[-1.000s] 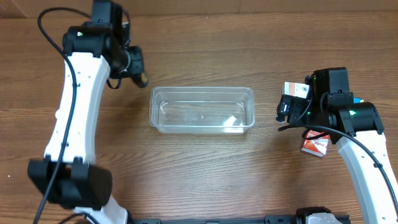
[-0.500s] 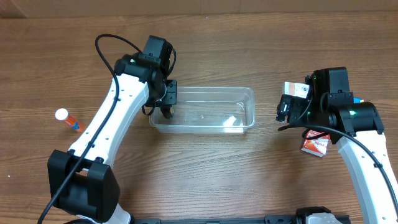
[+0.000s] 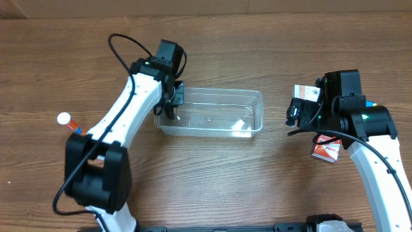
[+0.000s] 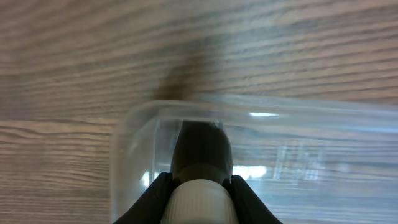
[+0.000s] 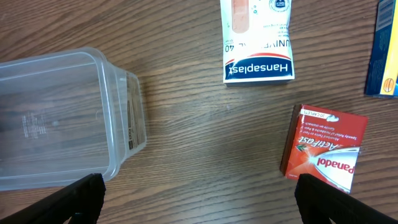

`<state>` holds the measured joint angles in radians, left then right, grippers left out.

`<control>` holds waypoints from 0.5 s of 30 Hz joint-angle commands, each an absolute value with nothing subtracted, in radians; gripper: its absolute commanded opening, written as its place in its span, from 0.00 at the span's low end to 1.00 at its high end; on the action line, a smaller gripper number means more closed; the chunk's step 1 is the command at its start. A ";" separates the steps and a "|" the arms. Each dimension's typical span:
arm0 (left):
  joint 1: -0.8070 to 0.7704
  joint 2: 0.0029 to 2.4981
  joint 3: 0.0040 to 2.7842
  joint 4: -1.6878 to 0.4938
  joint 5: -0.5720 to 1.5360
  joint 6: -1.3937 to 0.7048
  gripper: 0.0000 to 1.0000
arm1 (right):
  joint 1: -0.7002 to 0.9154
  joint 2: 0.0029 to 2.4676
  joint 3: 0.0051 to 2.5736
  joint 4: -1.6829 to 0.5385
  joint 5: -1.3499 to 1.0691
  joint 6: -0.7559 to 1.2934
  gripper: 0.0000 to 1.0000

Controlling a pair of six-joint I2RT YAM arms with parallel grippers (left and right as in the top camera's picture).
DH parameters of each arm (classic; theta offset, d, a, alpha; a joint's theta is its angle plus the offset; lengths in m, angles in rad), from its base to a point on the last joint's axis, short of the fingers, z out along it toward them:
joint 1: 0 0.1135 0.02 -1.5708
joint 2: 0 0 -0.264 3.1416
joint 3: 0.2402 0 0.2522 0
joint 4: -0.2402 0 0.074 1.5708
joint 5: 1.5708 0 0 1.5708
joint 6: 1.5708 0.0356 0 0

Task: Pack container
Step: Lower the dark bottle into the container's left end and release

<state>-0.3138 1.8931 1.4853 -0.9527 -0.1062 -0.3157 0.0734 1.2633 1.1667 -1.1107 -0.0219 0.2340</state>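
Surface: a brown wood-grain table; nothing of the room beyond it shows.
Overhead, container: the container lies mid-table with its long side running left to right, and looks empty.
Overhead, left arm: the left gripper hangs over the container's left end; its jaws cannot be read from this view.
Overhead, right arm: the right gripper hovers to the right of the container, apart from it, near a Hansaplast box and a red Panadol box.
Overhead, stray: a glue stick lies well apart at the far left.
Left wrist: the jaws are closed on a dark tube with a pale cap, just inside the container's rounded corner.
Right wrist: the jaws are spread wide and hold nothing. The container's end is at the left, both boxes lie flat on the wood, and a blue box is cut off by the edge.
Risk: the tube hangs close to the corner wall. Released here, it could catch the rim and tip out, or nudge the light tub sideways.
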 commanded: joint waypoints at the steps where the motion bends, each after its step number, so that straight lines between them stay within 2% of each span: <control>1: -0.315 1.917 1.488 -0.947 -0.104 -0.330 0.13 | 0.077 1.263 1.199 -1.106 -0.015 0.229 1.00; 2: -0.315 1.918 1.488 -0.946 -0.104 -0.330 0.17 | 0.077 1.263 1.199 -1.106 -0.015 0.229 1.00; 3: -0.315 1.918 1.488 -0.945 -0.104 -0.330 0.27 | 0.077 1.263 1.199 -1.106 -0.016 0.229 1.00; 4: -0.315 1.918 1.488 -0.944 -0.104 -0.329 0.32 | 0.077 1.263 1.199 -1.106 -0.016 0.229 1.00; 8: -0.315 1.917 1.497 -0.942 -0.104 -0.329 0.70 | 0.077 1.263 1.199 -1.106 -0.015 0.229 1.00; 10: -0.315 1.915 1.526 -0.963 -0.104 -0.329 0.83 | 0.077 1.263 1.199 -1.107 -0.016 0.229 1.00; 12: -0.315 1.915 1.597 -1.023 -0.104 -0.329 0.90 | 0.077 1.263 1.199 -1.107 -0.015 0.229 1.00; 15: -0.315 1.915 1.735 -1.130 -0.104 -0.329 0.92 | 0.077 1.263 1.199 -1.107 -0.015 0.229 1.00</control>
<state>-0.3145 1.9163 1.5803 -1.0695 -0.0948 -0.3267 0.0738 1.2636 1.1667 -1.1107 -0.0219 0.2337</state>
